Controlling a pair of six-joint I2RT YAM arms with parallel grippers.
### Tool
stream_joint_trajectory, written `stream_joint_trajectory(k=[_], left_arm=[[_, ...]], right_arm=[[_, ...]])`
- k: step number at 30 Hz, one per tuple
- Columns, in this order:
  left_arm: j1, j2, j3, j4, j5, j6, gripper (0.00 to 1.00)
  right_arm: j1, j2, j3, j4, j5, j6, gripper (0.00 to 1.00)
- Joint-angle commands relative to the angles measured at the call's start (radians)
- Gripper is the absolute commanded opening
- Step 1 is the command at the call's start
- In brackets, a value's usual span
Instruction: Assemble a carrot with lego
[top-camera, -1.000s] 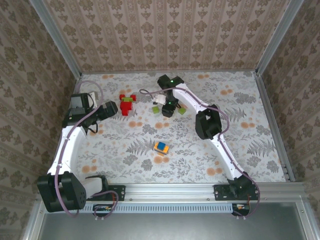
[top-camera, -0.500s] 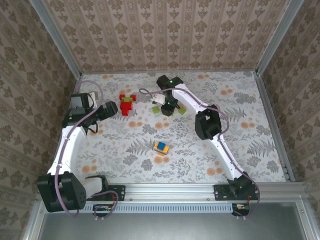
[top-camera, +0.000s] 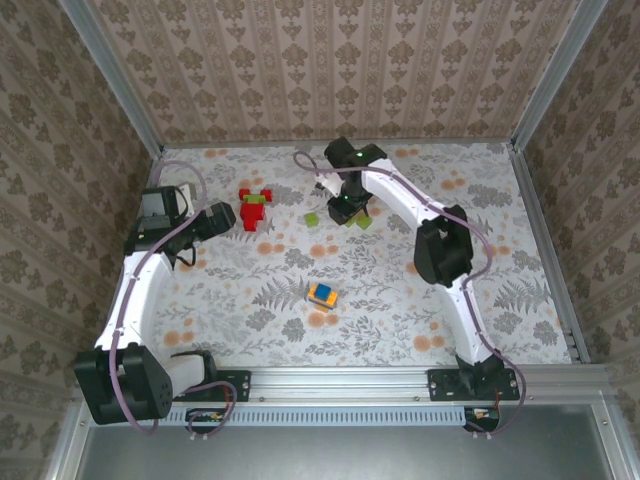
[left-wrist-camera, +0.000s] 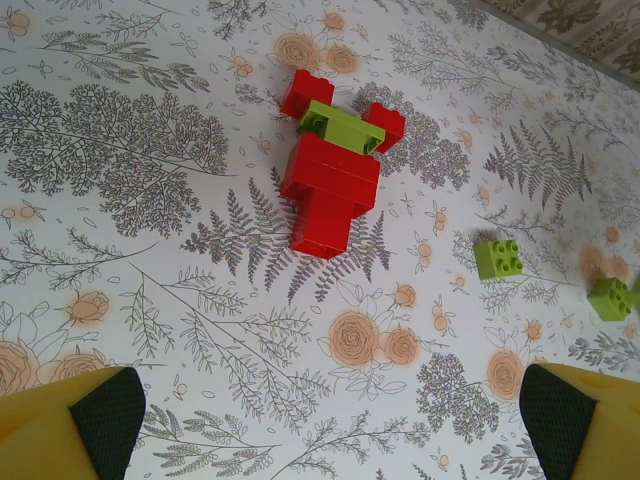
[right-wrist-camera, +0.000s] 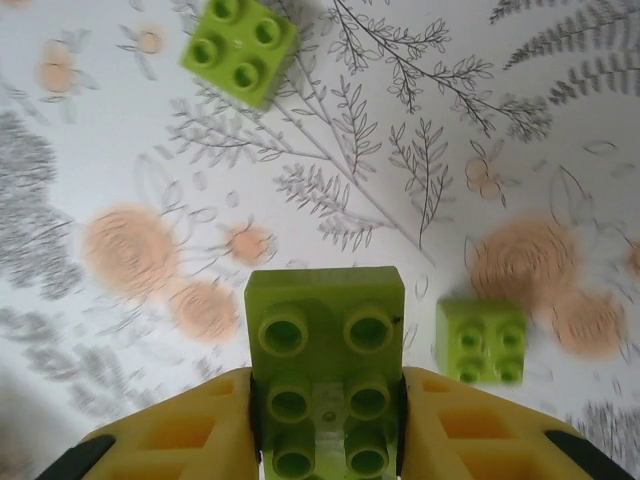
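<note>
**Green brick in hand — the carrot sits mid-worktop**

My right jaws are narrowed on a green oblong brick (right-wrist-camera: 325, 375), studs up, one yellow finger against each long side. Its far end juts out past my fingertips, and it seems to hang clear of the worktop (top-camera: 400, 300). Two small green square bricks (right-wrist-camera: 240, 45) (right-wrist-camera: 480, 342) lie loose below, one ahead to the left and one just to the right.

The carrot (top-camera: 322, 293) — a short orange-yellow stack with a blue brick — lies near the middle of the worktop. It is well apart from my right jaws and nearer the arm bases.

As I judge it, the job is to carry the brick level to that stack, square its studs with the end brick, and press straight down. Nothing holds the stack, so a slanted push could skid it. My left jaws stand wide and empty, with the red-and-green build (left-wrist-camera: 330, 170) ahead of them, so they could steady the stack.
</note>
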Motion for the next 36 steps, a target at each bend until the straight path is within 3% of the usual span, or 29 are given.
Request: stream_joint_trajectory(k=[1, 7, 12, 24, 36], left_arm=[[-0.006, -0.003, 0.031, -0.014, -0.002, 0.013, 1.0], [-0.008, -0.008, 0.031, -0.015, -0.004, 0.013, 1.0], [-0.01, -0.008, 0.03, -0.017, -0.007, 0.014, 1.0], [-0.015, -0.008, 0.031, -0.022, -0.019, 0.017, 1.0], [-0.017, -0.006, 0.031, -0.022, -0.021, 0.017, 1.0]], right_arm=[[0.063, -0.143, -0.115, -0.014, -0.013, 0.083, 0.35], [0.206, -0.33, -0.348, 0.001, 0.0, 0.058, 0.36], [0.301, -0.391, -0.445, 0.001, 0.015, 0.057, 0.36], [0.386, -0.429, -0.523, 0.039, 0.015, 0.078, 0.36], [0.401, -0.411, -0.53, 0.054, 0.011, 0.092, 0.36]])
